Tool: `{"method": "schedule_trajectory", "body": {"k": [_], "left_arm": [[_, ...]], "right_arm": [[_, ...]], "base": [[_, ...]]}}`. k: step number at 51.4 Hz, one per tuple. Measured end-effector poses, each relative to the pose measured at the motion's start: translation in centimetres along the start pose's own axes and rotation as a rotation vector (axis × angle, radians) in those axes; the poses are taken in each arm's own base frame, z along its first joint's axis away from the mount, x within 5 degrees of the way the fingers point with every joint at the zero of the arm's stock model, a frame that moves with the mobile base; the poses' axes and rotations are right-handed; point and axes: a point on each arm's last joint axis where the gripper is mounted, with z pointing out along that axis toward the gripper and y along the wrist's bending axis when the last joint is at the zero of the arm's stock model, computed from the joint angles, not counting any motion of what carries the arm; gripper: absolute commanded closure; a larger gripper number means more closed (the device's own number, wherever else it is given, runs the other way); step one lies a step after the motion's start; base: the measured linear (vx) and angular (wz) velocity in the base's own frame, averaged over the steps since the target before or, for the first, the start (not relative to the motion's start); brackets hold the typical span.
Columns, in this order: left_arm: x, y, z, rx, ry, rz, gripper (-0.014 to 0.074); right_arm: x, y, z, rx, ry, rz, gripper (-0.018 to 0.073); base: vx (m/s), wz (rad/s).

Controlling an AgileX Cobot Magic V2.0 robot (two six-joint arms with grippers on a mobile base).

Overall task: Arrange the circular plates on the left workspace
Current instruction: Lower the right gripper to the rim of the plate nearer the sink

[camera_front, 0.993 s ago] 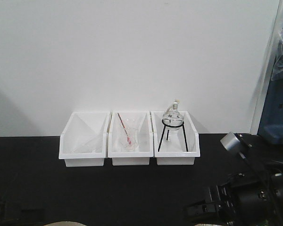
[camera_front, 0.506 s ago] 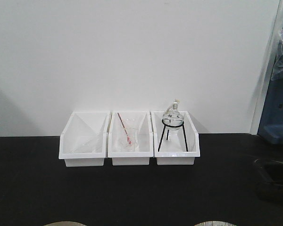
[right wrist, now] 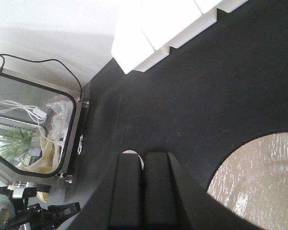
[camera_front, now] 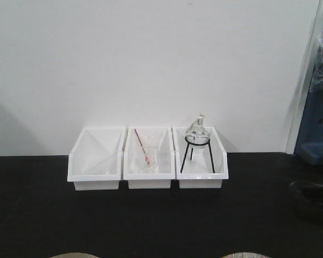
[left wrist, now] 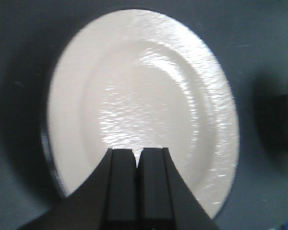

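The black countertop (camera_front: 37, 215) bears three white bins (camera_front: 148, 183) and two glossy tan plates (left wrist: 144, 96).

No readable text, brand, number or sign in any view. Plate (left wrist: 144, 105), bins (camera_front: 148, 158) and countertop (camera_front: 151, 220) carry no markings.

The left gripper (left wrist: 137, 152), rising from the 6 o'clock edge of its wrist view, is matte black. It has two flat, square-tipped rectangular fingers lying side by side with only a thin dark seam between them, and smooth black shoulders flare outward toward 5 and 7 o'clock at the base. The right gripper (right wrist: 144, 155), also at 6 o'clock in its own wrist view, has the same build: black slab-like fingers with slightly rounded tips, a narrow seam, and sloping black flanks.
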Motion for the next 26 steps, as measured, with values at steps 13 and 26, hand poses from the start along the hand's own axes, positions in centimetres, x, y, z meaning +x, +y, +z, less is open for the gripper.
{"method": "schedule_trajectory", "body": {"k": [13, 26], "left_arm": [[-0.3, 0.5, 0.0, -0.055, -0.026, 0.012, 0.0138], [-0.1, 2.0, 1.1, -0.107, 0.039, -0.049, 0.0036]], "right_arm": [[-0.3, 0.0, 0.0, 0.003, -0.028, 0.004, 0.0563], [0.0, 0.3, 0.7, -0.003, -0.010, -0.028, 0.0563]], "base": [[0.00, 0.00], [0.00, 0.00]]}}
